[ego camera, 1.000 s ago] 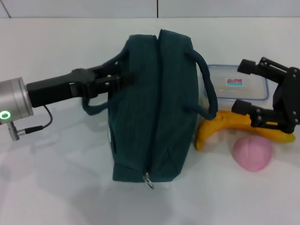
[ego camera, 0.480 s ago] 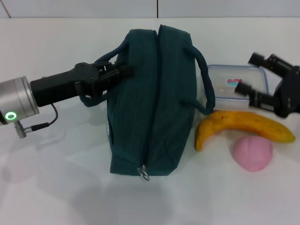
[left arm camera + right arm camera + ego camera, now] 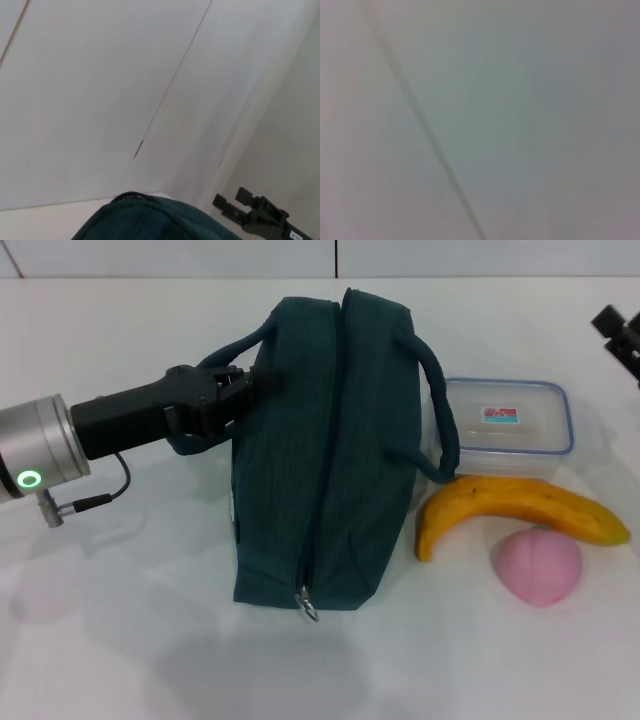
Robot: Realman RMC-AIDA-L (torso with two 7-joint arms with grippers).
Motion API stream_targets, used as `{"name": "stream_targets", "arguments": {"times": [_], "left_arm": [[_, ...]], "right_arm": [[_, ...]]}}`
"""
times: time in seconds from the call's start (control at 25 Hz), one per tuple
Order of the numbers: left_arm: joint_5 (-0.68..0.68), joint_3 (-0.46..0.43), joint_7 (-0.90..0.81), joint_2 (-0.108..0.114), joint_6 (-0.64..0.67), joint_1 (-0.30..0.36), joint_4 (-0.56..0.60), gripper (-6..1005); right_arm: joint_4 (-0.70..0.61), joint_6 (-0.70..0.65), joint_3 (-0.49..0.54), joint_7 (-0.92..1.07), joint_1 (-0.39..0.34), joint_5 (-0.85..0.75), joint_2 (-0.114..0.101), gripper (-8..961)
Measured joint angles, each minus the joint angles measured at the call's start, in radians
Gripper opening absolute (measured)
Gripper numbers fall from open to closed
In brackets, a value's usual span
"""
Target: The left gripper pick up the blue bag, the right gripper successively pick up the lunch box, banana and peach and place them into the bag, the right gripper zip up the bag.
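Left hand point(image 3: 255, 388) is clamping one loop handle of the dark teal fabric bag point(image 3: 320, 470), which is standing unzipped on the white tabletop point(image 3: 130, 640). Right hand point(image 3: 620, 335) is moving far beyond the bag; fingers cannot tell. Judgement: spread it open before loading. Beside the bag: one clear blue-rimmed lunch box point(image 3: 505, 425), one yellow banana point(image 3: 520, 508), one pink peach point(image 3: 538, 566).

One blue bag point(image 3: 325, 455) stands on the table point(image 3: 120, 640), with two loop handles and one zipper carrying one metal ring pull point(image 3: 308, 611); one lunch box point(image 3: 505, 428); one banana point(image 3: 515, 510); one peach point(image 3: 538, 566); two grippers show, the left gripper point(image 3: 240, 390) and the right gripper point(image 3: 622, 335).
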Motion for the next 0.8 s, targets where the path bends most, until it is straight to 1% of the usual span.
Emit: {"name": "stream_targets", "arguments": {"times": [0.12,0.32,0.48,0.64,0.72,0.8], "left_arm": [[-0.012,0.0,0.0,0.0,-0.007,-0.006,0.0,44],[-0.038,0.0,0.0,0.0,-0.011,-0.013,0.0,44],[-0.043,0.0,0.004,0.0,-0.012,-0.014,0.0,44],[-0.043,0.0,0.008,-0.001,-0.013,-0.018,0.001,44],[-0.043,0.0,0.008,-0.001,-0.013,-0.022,0.008,44],[-0.04,0.0,0.009,-0.001,-0.013,-0.025,0.012,44]], "right_arm": [[0.072,0.011,0.001,0.058,0.012,0.06,0.0,854],[0.136,0.093,0.035,0.189,0.012,0.067,0.0,854],[0.184,0.105,0.038,0.24,0.004,0.06,0.0,854],[0.205,0.132,0.045,0.28,0.007,0.001,0.0,854],[0.21,0.144,0.078,0.295,0.008,-0.051,0.0,854],[0.215,0.148,0.147,0.298,0.007,-0.122,0.0,853]]}}
